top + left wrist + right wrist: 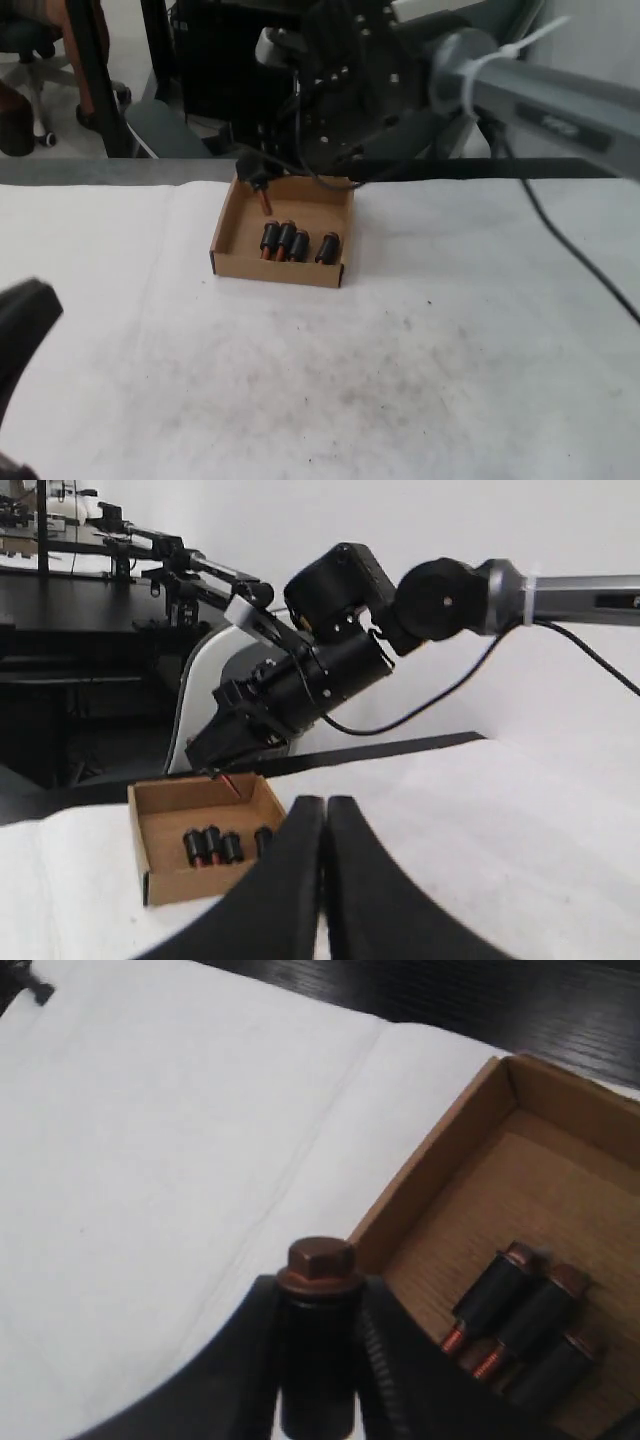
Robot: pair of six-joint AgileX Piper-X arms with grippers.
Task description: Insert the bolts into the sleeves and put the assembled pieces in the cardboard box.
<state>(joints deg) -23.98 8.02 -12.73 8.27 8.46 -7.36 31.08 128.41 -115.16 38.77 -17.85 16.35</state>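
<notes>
The cardboard box (226, 222) stands at the middle of the white cloth, with several assembled pieces (297, 243), black sleeves with copper bolts, lying in a row inside. My right gripper (258, 176) hangs over the box's far left corner, shut on another assembled piece (266, 199). In the right wrist view that piece (318, 1360), copper head up, sits between the fingers (245, 1350), above the box's rim (430, 1150). My left gripper (326, 802) is shut with nothing in it, well back from the box (160, 825), near the front left of the bench (25, 312).
White cloth (420, 380) covers the bench around the box, with a few dark specks. A cable (575, 250) trails over the cloth at the right. Dark frames and an office chair (30, 60) stand beyond the bench's far edge.
</notes>
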